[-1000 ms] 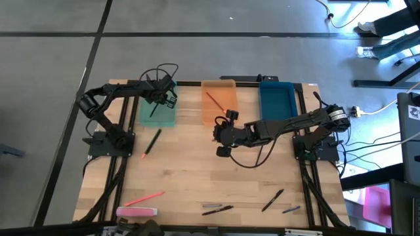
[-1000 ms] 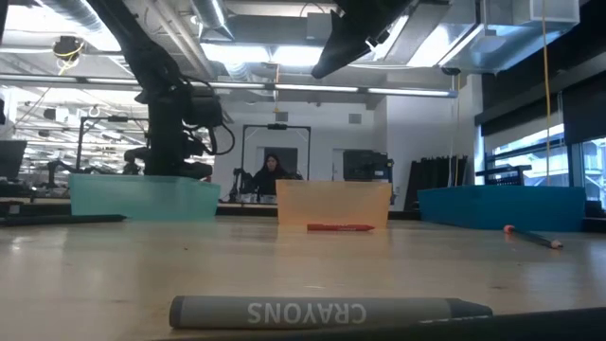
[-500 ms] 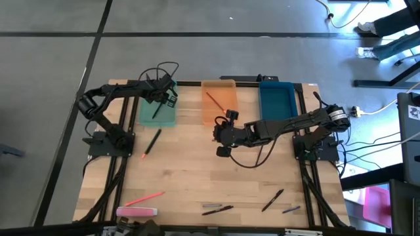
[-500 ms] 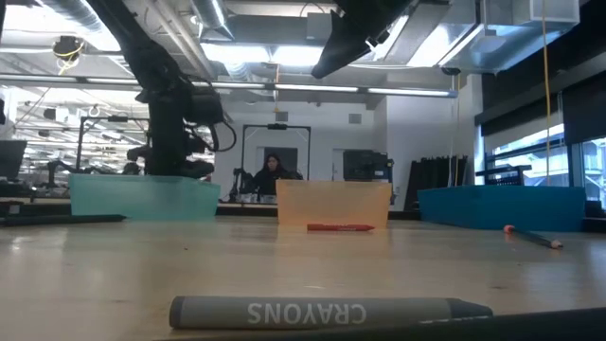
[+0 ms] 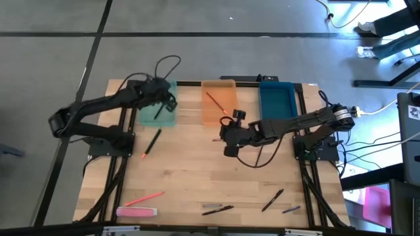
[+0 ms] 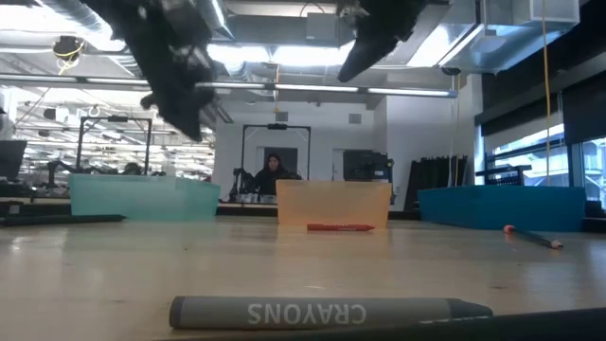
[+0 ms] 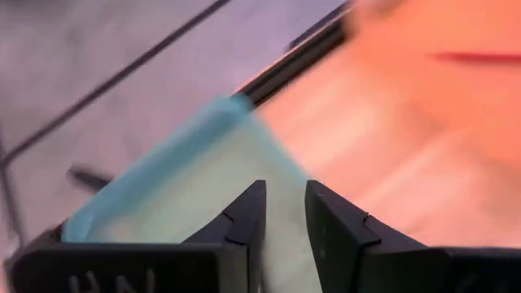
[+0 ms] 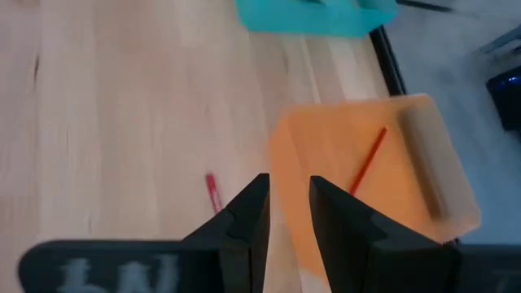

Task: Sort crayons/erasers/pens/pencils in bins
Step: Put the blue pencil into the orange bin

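The teal bin (image 5: pixel 157 110) holds one black pen (image 5: pixel 156 111). A red pencil (image 5: pixel 213 99) lies in the orange bin (image 5: pixel 218 103). The blue bin (image 5: pixel 277 103) stands to their right. My left gripper (image 5: pixel 168 99) hangs high above the teal bin's far right corner, its fingers close together with nothing between them (image 7: pixel 285 191). My right gripper (image 5: pixel 225 133) hovers over the table just in front of the orange bin, part open and holding nothing (image 8: pixel 289 199). A short red crayon (image 8: pixel 212 193) lies on the wood below it. The pink eraser (image 5: pixel 136 212) rests near the table's near left corner.
A dark stick with an orange tip (image 5: pixel 152 141) lies in front of the teal bin. A pink pencil (image 5: pixel 144 198) lies near the eraser. A grey crayon (image 6: pixel 327 312), black pens (image 5: pixel 218 209) (image 5: pixel 272 200) and a short stick (image 5: pixel 291 210) lie along the near edge.
My left arm has swung its elbow out toward the table's left and lifted its gripper higher above the teal bin, tipping it. My right gripper has drifted a little toward the table's right. The pen in the teal bin has shifted a little right; the pencil in the orange bin has stayed put.
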Controlling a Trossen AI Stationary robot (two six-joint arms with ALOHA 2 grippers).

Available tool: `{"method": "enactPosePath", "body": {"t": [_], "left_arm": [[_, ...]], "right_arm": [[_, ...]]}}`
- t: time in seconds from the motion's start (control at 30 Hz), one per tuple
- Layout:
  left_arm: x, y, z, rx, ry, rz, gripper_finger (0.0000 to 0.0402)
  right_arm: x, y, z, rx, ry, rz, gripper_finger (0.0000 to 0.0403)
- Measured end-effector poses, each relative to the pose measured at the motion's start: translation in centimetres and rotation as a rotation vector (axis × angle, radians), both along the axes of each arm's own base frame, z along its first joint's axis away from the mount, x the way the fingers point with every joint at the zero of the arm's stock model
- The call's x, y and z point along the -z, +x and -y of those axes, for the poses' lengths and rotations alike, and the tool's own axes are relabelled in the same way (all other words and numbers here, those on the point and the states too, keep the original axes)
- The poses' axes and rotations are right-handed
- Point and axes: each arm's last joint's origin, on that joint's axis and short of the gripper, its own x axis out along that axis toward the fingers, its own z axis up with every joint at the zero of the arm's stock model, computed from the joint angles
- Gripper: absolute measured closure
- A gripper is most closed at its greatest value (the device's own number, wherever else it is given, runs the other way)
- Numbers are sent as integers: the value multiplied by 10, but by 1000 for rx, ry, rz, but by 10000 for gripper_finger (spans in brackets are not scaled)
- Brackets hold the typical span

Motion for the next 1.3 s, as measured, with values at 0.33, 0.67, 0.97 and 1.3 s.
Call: {"method": "enactPosePath", "body": {"t": [0.33, 0.67, 0.97, 1.3], "left_arm": [[-15, 18, 81, 349, -15, 89, 321], [-14, 25, 131, 513, -67, 126, 321], [-14, 23, 147, 550, -26, 127, 321], [-14, 23, 149, 545, -36, 136, 319]], "right_arm": [[11, -23, -10, 257, 162, -80, 309], [23, -50, 1, 794, 341, -97, 309], [71, -64, 34, 1050, 479, -241, 309], [99, -82, 74, 1280, 608, -346, 309]]}}
